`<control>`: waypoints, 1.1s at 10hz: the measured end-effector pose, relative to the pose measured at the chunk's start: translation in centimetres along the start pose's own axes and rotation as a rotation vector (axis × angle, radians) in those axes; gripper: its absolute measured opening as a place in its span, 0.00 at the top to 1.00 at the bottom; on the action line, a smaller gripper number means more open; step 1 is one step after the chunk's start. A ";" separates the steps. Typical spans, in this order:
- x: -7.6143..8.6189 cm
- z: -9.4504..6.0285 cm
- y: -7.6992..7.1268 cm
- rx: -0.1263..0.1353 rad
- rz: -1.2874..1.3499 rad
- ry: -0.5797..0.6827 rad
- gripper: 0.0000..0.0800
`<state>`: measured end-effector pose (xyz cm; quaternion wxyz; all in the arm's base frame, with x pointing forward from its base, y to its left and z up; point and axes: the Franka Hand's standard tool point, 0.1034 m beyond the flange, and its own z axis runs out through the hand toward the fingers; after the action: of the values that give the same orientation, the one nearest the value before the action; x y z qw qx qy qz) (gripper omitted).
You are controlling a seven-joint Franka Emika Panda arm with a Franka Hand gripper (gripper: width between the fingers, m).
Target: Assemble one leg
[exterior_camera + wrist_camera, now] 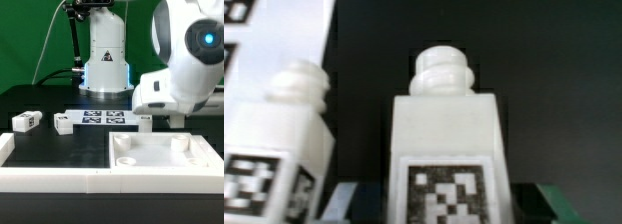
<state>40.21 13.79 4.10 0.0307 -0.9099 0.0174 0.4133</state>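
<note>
A white leg (446, 130) with a black-and-white tag and a knobbed tip fills the middle of the wrist view. My gripper (450, 205) has one finger on each side of its tagged end, close against it, and looks shut on it. A second leg (278, 140) lies parallel right beside it. In the exterior view my gripper (145, 124) is down at table level, just behind the large white square part (165, 155). The leg in it is mostly hidden by the hand. Two more legs (25, 120) (63, 123) lie at the exterior view's left.
The marker board (105, 117) lies on the black table to the left of the gripper, in front of the arm's base (105, 70). A white raised wall (50, 178) runs along the front left. The marker board's edge shows in the wrist view (235, 12).
</note>
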 end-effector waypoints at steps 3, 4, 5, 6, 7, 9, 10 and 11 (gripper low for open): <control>-2.3 -3.9 0.0 0.004 -0.007 0.056 0.64; -2.5 -3.5 0.1 0.003 -0.006 0.052 0.64; -2.0 -3.4 0.0 0.005 -0.006 0.073 0.64; -1.2 -4.2 -0.3 0.015 -0.009 0.212 0.64; -1.7 -3.9 -0.1 0.015 -0.009 0.272 0.64; -0.2 -5.2 0.4 0.027 -0.036 0.478 0.64; -0.2 -6.2 0.9 0.029 -0.049 0.569 0.64; 0.1 -7.0 1.2 0.031 -0.059 0.644 0.64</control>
<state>45.48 12.14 8.63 0.0493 -0.9935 0.0059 0.1029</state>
